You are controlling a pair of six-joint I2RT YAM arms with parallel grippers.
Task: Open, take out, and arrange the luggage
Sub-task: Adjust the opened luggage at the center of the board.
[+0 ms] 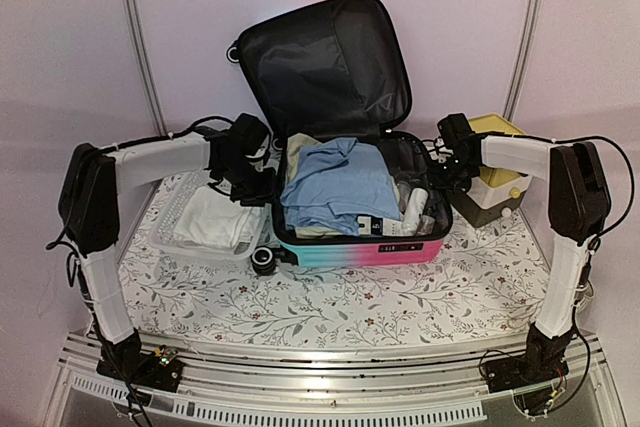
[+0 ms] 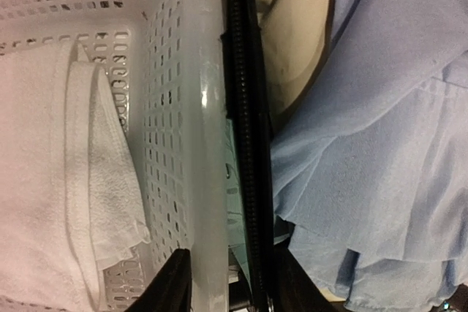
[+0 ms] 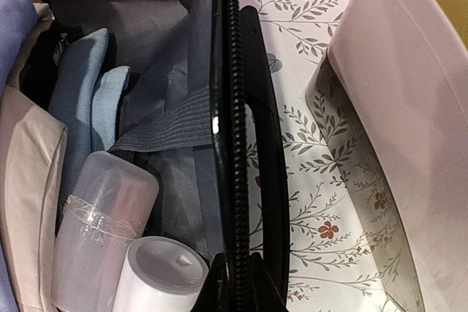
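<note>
The luggage [image 1: 360,250] lies open at mid-table, pink-to-turquoise shell below, black-lined lid [image 1: 320,62] propped up behind. A blue garment [image 1: 335,187] lies on top of its contents; beige cloth [image 2: 292,34] shows under it. My left gripper [image 1: 255,187] sits at the luggage's left rim. Its fingers [image 2: 172,286] straddle the black zipper band [image 2: 248,144] and the basket wall [image 2: 197,107] and touch both. My right gripper [image 1: 443,179] is at the right rim, pinched shut on the zipper band [image 3: 232,107]. Two pale bottles [image 3: 102,231] lie just inside it.
A white perforated basket [image 1: 165,232] with a folded white towel [image 1: 215,219] presses against the luggage's left side. A yellow-topped box [image 1: 495,127] stands right of the luggage, its pale wall [image 3: 395,107] close to my right gripper. A floral cloth [image 1: 330,297] covers the table.
</note>
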